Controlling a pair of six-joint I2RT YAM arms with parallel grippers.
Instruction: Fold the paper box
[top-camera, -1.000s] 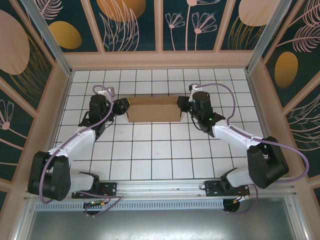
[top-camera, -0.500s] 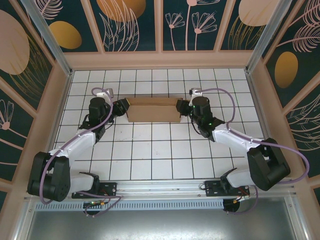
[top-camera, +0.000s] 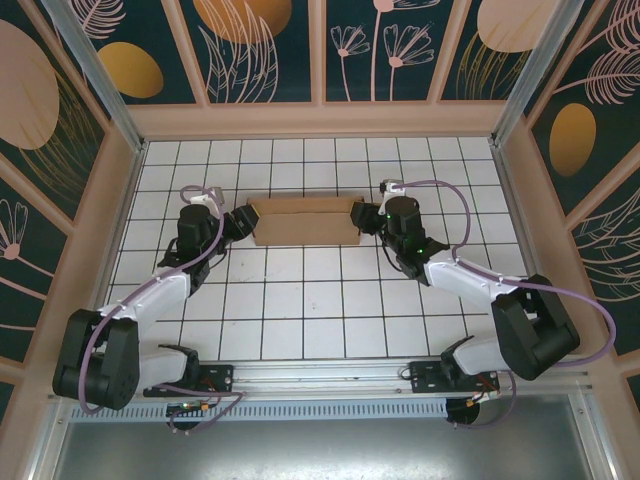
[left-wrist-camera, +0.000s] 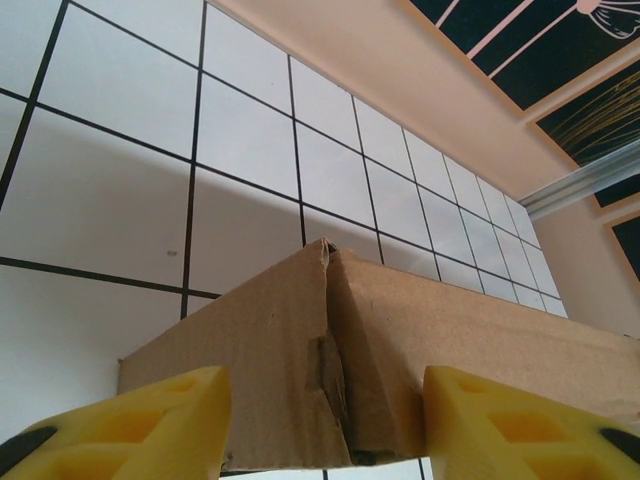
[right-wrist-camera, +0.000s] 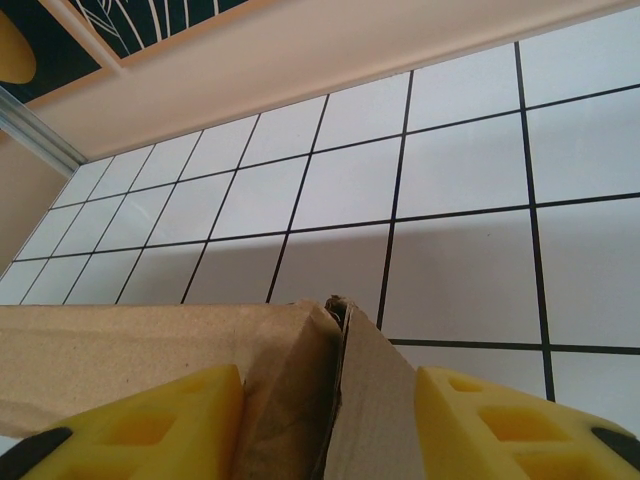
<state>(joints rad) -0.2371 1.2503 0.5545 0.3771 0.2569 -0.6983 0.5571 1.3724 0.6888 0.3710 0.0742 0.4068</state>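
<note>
Left claw (top-camera: 240, 222) and right claw (top-camera: 361, 215) wider than before, both empty, beside one paper box (top-camera: 305, 222).

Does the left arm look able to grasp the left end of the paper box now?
Probably yes: the left tool sits at that end with the paper box corner between its open jaws; nothing blocks it.

Light was bright and even, falling from above, and the white tiled floor (top-camera: 300, 290) took it without harsh glare. In the right wrist view the paper box (right-wrist-camera: 150, 350) threw a soft grey shadow across the tiles beside it. The overhead picture was sharp throughout, and close up the cardboard grain showed clearly, with no motion blur.
</note>
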